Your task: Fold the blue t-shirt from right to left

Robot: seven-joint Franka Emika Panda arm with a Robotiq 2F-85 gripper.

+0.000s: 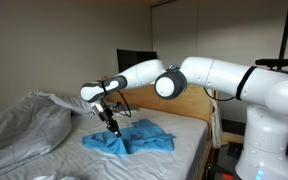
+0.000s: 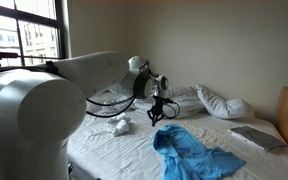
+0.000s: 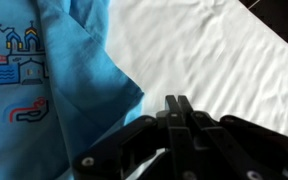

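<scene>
One gripper, jaws closed w/ nothing btwn, hangs just beside blue t-shirt edge; shirt rumpled, print up

blue t-shirt: matt soft cloth | sheet: creased white cloth | end effector: matt black plastic

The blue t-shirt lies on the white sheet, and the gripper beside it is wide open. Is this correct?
Not quite: the gripper is shut, as the wrist view shows its fingers together. The blue t-shirt does lie on the white sheet beside it.
</scene>
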